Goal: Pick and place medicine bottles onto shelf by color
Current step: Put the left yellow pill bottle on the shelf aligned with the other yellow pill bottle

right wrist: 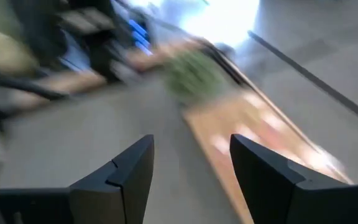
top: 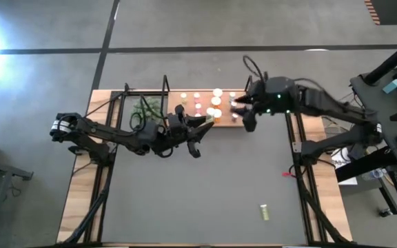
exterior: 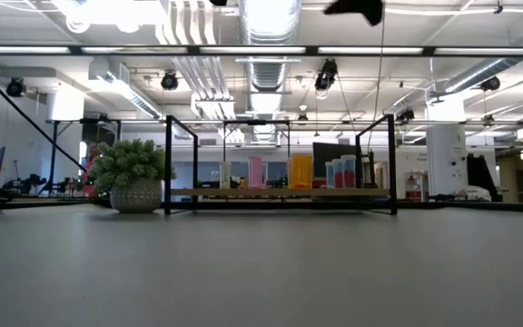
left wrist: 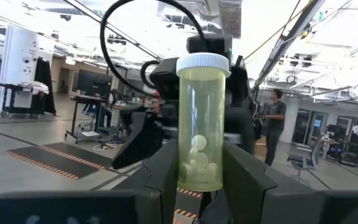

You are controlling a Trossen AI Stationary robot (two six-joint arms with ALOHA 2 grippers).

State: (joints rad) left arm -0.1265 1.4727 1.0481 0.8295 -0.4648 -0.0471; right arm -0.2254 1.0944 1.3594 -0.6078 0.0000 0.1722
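The left gripper [left wrist: 197, 186], near the shelf's [top: 302, 122] front edge, clamps the lower body of a yellow-green pill bottle [left wrist: 201, 124], likely light, rigid and slippery, while the right gripper [right wrist: 188, 168] hovers released.

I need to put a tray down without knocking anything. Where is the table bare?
The dark mat is bare between the two grippers and the near edge, except one loose bottle near its right corner. The shelf is crowded: bottles, a plant, and both arms above it.
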